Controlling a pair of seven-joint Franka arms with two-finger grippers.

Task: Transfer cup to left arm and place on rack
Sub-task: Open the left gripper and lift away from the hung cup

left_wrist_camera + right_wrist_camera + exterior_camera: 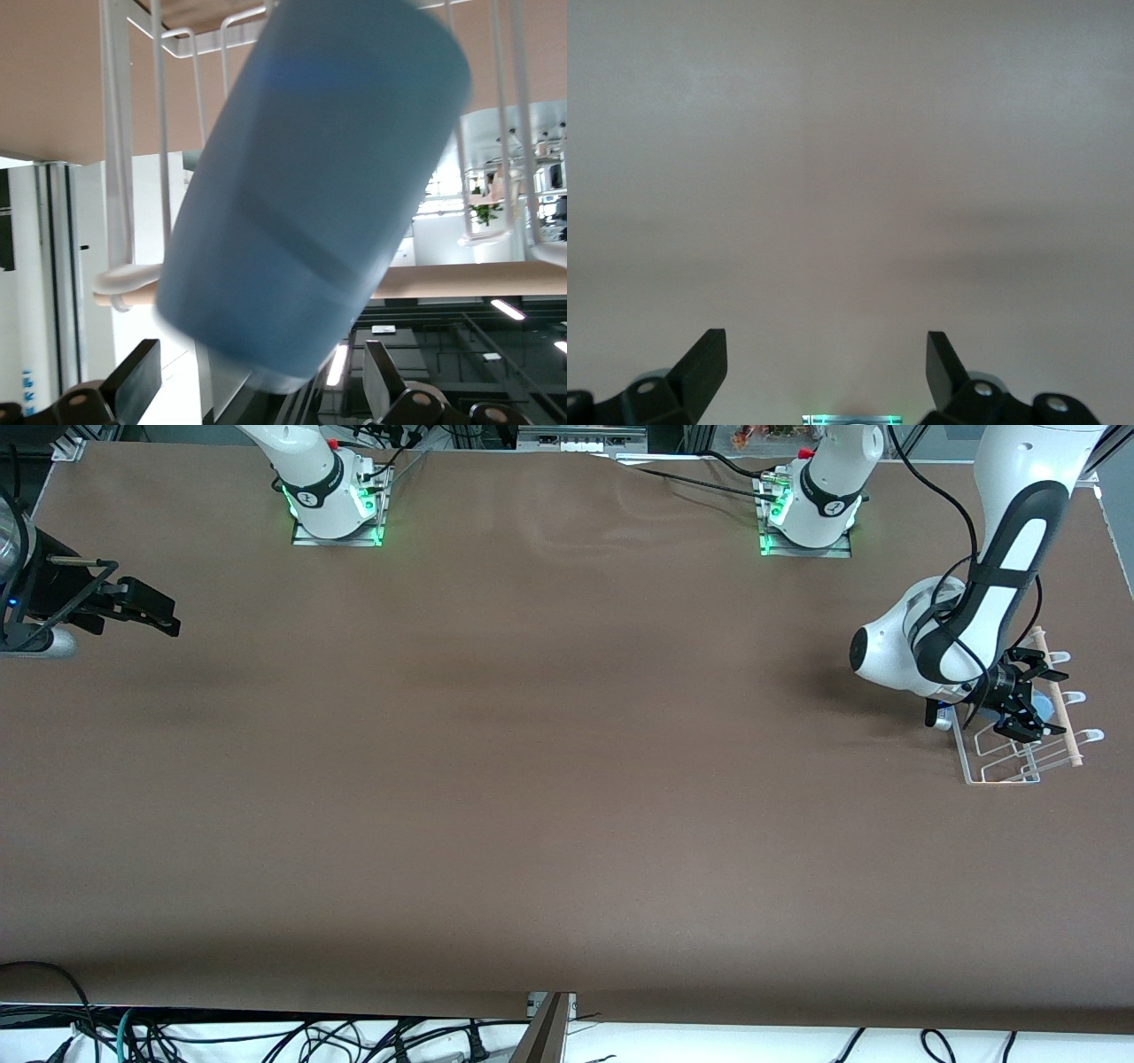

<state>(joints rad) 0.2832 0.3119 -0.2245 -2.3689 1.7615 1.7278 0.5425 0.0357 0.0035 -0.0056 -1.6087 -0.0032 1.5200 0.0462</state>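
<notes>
The light-blue cup (310,204) lies tilted among the looped prongs of the white wire rack (115,177), against its pale wooden rod (478,279). My left gripper (259,354) is open, with a finger on each side of the cup's base and a small gap to each. From the front, the left gripper (1028,707) sits low over the rack (1001,778) at the left arm's end of the table, and only a sliver of the cup (1046,710) shows. My right gripper (164,615) waits open and empty at the right arm's end, over bare table (826,341).
The brown table (549,779) stretches wide between the two arms. The rod (1059,700) runs along the rack's side nearest the table's end. Both arm bases (335,505) stand along the edge farthest from the front camera. Cables hang below the near edge.
</notes>
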